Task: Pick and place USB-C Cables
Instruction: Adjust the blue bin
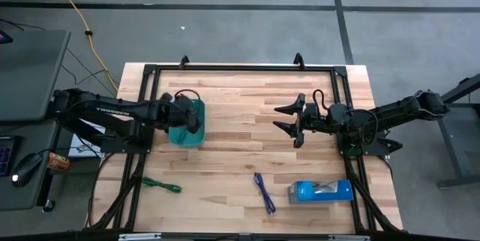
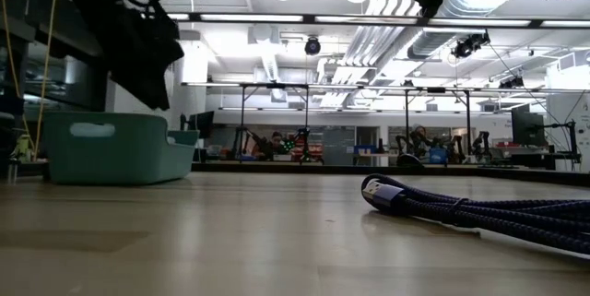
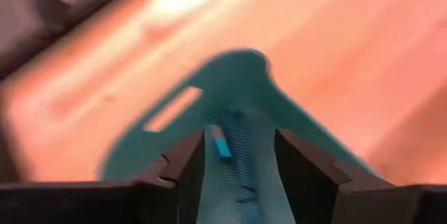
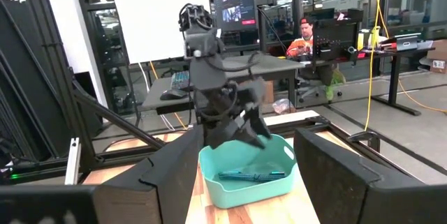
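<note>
We see the left gripper above the teal tray, parted and empty; the light blue cable lies inside. The right gripper waits partly open. The green cable and purple cable remain on the table; withdrawing carelessly risks knocking the tray.

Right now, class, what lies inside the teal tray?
One light blue cable lies on the floor of the teal tray. The left gripper hangs above, its arm hiding the back corner.

Evenly lit from overhead ceiling strips glaring white in the low view, casting soft shadows on the table, with heavy motion blur and an orange cast in the left wrist view, foreground cable slightly soft.
</note>
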`<control>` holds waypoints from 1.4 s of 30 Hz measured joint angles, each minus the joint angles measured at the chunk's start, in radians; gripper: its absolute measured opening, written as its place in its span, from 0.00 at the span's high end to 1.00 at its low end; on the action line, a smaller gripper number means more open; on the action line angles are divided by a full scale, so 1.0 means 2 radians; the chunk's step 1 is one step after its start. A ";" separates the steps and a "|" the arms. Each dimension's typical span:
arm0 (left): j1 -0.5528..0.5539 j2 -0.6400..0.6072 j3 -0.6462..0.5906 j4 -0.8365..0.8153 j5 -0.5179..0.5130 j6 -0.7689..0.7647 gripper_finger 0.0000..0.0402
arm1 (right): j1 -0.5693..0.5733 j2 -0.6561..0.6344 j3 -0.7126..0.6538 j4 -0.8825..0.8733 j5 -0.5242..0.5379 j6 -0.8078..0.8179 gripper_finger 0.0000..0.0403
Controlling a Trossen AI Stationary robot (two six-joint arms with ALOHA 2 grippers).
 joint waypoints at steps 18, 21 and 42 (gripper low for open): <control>-0.037 0.000 -0.013 -0.201 -0.051 -0.244 0.69 | 0.000 0.000 0.000 -0.011 0.000 0.007 0.44; -0.037 0.000 -0.018 -0.205 -0.049 -0.243 0.69 | 0.000 0.000 0.000 -0.011 0.000 0.007 0.44; -0.038 0.001 -0.018 -0.247 0.034 -0.253 0.75 | 0.000 0.000 0.000 -0.011 0.000 0.007 0.44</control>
